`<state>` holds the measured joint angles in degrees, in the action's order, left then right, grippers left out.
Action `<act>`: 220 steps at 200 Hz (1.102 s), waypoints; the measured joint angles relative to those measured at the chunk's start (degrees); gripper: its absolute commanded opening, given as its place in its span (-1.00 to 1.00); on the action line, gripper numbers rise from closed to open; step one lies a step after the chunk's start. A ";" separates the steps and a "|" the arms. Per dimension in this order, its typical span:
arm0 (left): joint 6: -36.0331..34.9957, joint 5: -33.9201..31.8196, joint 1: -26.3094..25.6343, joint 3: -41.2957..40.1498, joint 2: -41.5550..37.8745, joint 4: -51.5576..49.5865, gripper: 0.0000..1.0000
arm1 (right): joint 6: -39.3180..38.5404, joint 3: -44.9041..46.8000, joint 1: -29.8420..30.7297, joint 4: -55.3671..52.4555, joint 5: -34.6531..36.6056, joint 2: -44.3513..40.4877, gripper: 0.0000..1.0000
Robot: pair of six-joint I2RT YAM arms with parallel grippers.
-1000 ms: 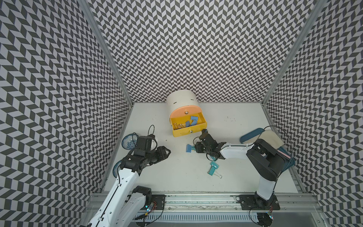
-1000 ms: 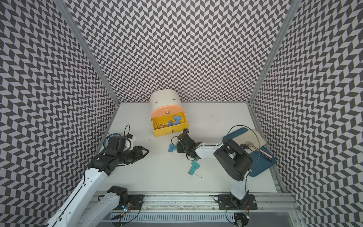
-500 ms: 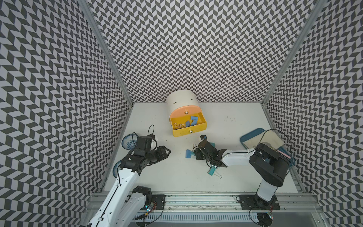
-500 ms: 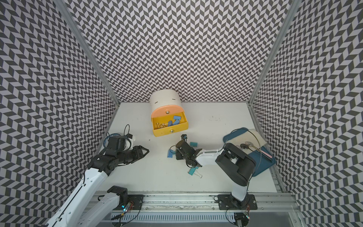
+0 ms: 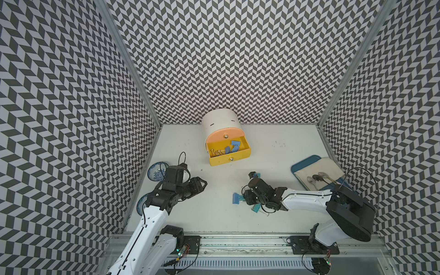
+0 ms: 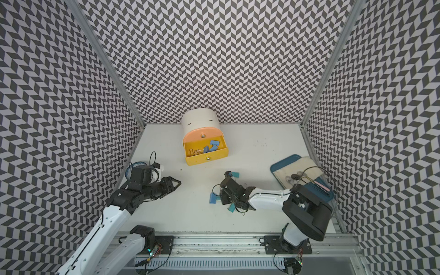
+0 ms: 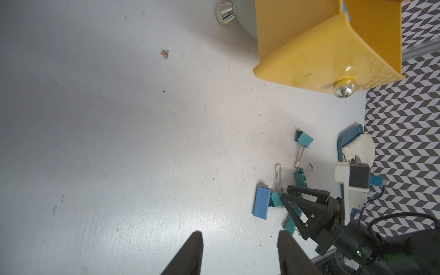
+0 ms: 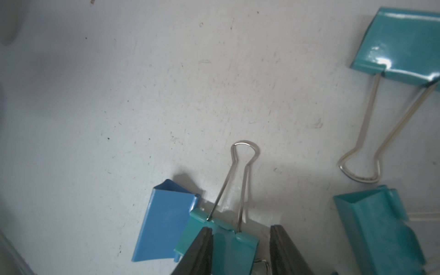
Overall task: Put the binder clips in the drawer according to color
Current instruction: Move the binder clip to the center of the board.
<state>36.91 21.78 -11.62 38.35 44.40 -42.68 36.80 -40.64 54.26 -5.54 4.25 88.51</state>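
Observation:
The drawer cabinet [image 5: 220, 121] stands at the back with its yellow drawer [image 5: 228, 158] pulled out; several blue binder clips [image 5: 234, 145] lie inside. My right gripper [image 5: 246, 198] [image 8: 240, 228] is low over the table, open, its fingers either side of a teal clip [image 8: 233, 245] that rests on the table. A blue clip [image 8: 164, 223] [image 5: 235, 198] touches that teal one. Two more teal clips [image 8: 400, 45] [image 8: 381, 226] lie close by. My left gripper [image 5: 204, 183] [image 7: 240, 234] hovers open and empty at the left.
A blue tray [image 5: 307, 162] with a cloth and spoons sits at the right. Two patterned dishes [image 5: 156, 170] [image 5: 141, 204] lie by the left wall behind my left arm. Patterned walls close in three sides.
My right gripper has drawn back from near the drawer toward the front, down beside the blue clip. A teal clip now shows where it was. The left arm has not moved.

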 measured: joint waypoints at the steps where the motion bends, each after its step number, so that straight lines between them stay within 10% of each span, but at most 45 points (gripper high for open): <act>1: 0.02 0.00 0.00 0.00 -0.04 0.00 0.09 | 0.00 -0.17 0.00 -0.17 0.00 0.00 -0.06; 57: 1.42 0.04 0.00 -0.72 -2.91 0.61 0.10 | -0.07 -14.97 0.00 -7.87 -0.35 5.40 -0.04; 145: 1.75 0.31 0.00 -2.14 -5.05 0.61 0.10 | 2.78 -14.47 0.00 -15.02 -1.05 10.71 -0.11; 220: 1.60 0.61 0.00 -2.23 -5.20 0.59 0.10 | 3.32 -16.68 0.00 -13.81 0.28 13.40 -0.56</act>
<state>38.50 22.39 -11.62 36.12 39.20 -42.09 40.12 -57.32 54.26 -19.35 4.54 101.91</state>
